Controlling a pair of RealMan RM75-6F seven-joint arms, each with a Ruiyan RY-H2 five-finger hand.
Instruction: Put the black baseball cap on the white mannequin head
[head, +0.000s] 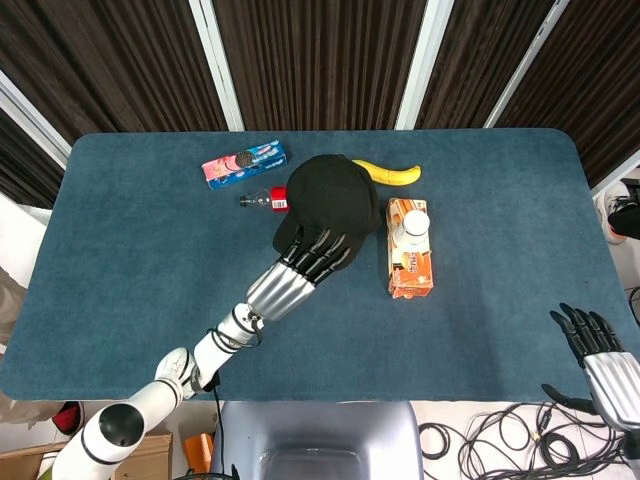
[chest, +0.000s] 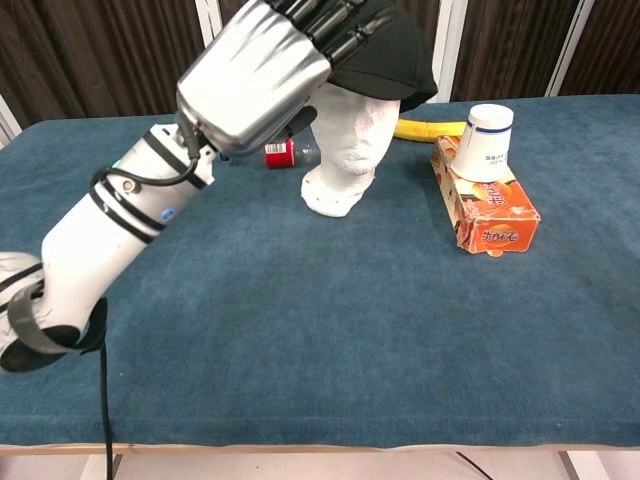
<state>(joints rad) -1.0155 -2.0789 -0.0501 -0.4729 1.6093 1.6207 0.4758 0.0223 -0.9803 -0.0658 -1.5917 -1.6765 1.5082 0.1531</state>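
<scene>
Left hand (head: 300, 270) was over the brim side of the black baseball cap (head: 332, 196), fingers (head: 322, 250) spread flat across the brim edge. From the head view I couldn't tell if it was pinching the brim or just resting on it; the chest view showed the same hand (chest: 262, 70) high and close to the lens, fingers (chest: 340, 25) lying on top of the cap (chest: 395, 55), grip not visible there either.

Cap sat on the white mannequin head (chest: 350, 140), covering the crown, brim forward and low over the face. Mannequin head stood upright near the middle of the tabletop (head: 150, 280), toward the far edge.

Right hand (head: 600, 355) hung over the near right corner of the tabletop, fingers apart, holding nothing. Chest view didn't show it.

Around the mannequin head:
- Clear plastic bottle (head: 262, 200) with a red label, lying on its side just left of it, partly hidden by the cap.
- Blue and pink snack packet (head: 244, 165) further left, toward the far edge.
- Banana (head: 388, 174) behind it, toward the far edge, one end tucked under the cap in the head view.
- Orange carton (head: 409, 255) lying flat to the right, with a white paper cup (chest: 485, 130) standing upside down on its far end.
</scene>
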